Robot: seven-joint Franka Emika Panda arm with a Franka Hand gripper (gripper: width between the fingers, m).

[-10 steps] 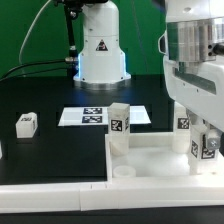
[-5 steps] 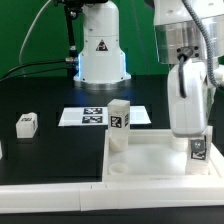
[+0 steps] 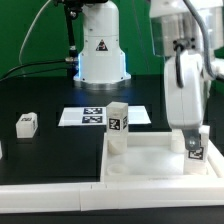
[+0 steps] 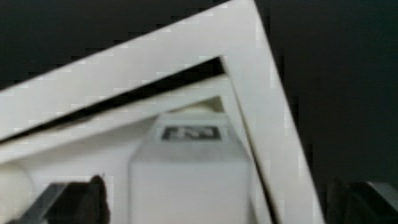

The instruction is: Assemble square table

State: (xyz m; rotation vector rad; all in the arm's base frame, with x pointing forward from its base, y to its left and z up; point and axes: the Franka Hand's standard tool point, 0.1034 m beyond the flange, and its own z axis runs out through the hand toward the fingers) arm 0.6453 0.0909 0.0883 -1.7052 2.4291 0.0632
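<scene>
The white square plate (image 3: 150,160) lies at the exterior view's right, with a round socket (image 3: 122,172) at its near left corner. One white tagged leg (image 3: 119,124) stands upright at its far left corner. My gripper (image 3: 193,140) hangs over a second upright leg (image 3: 196,150) at the plate's right side. In the wrist view this leg (image 4: 196,175) stands between my fingers (image 4: 71,200), with a gap on each side, so the gripper (image 4: 214,208) is open. A third leg (image 3: 26,124) lies loose on the table at the exterior view's left.
The marker board (image 3: 90,116) lies flat behind the plate. A long white border rail (image 3: 50,192) runs along the front. The robot's white base (image 3: 102,50) stands at the back. The arm hides the plate's far right corner.
The arm has stayed about where it was. The gripper now sits upright over the right-hand leg, which stands in about the same place.
</scene>
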